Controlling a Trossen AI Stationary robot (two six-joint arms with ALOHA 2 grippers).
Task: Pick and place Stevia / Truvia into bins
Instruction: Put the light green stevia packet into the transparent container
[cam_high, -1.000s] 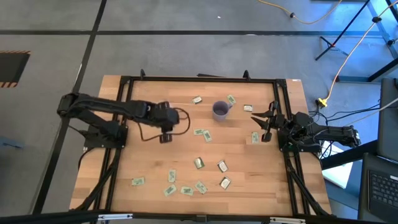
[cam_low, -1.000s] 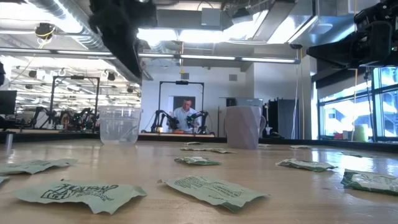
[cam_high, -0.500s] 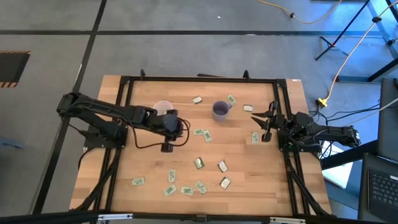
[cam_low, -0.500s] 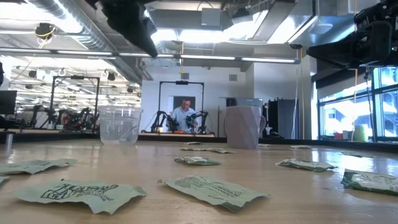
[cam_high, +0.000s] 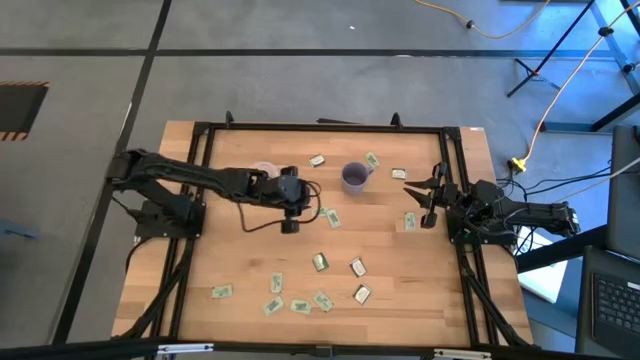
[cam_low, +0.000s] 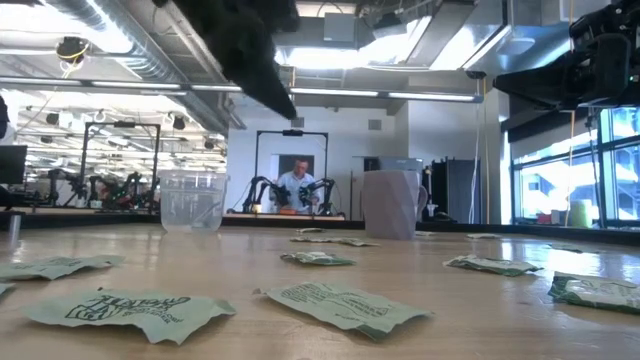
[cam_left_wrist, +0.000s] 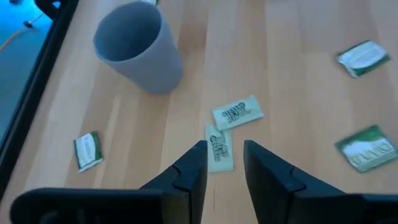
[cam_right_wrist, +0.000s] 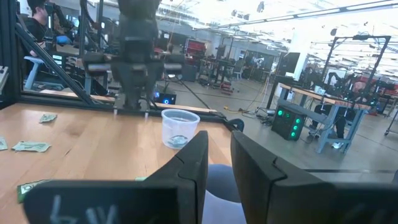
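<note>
- Overhead, left hand (cam_high: 291, 213) is seen raised over mid-surface, beside the clear cup (cam_high: 262, 173), near two packets (cam_high: 326, 215); nothing is held.
- Left wrist view adds detail: fingers (cam_left_wrist: 194, 167) parted slightly, empty, aimed at a touching pair of packets (cam_left_wrist: 226, 129) below; purple-grey mug (cam_left_wrist: 139, 48) stands upright just beyond, more packets scattered around.
- Right hand (cam_high: 428, 199) is parked at the right edge of the surface (cam_high: 240, 260), a packet (cam_high: 410, 221) just beside it; fingers (cam_right_wrist: 191, 163) close together with a narrow gap, nothing held.
- Right wrist view shows what overhead hides: clear cup (cam_right_wrist: 180, 129) has something lying at its bottom; the left arm hangs behind it.
- Low view: clear cup (cam_low: 192, 201) and mug (cam_low: 391, 204) stand well apart at the far side, packets (cam_low: 343, 306) lie flat in front, a seated person (cam_low: 298, 184) is seen in the room behind.
- Mug (cam_high: 354, 177) sits at the far middle; most packets (cam_high: 297, 303) are clustered at the near edge, uncollected.
- Cables and a stand lie on the floor at the right.
</note>
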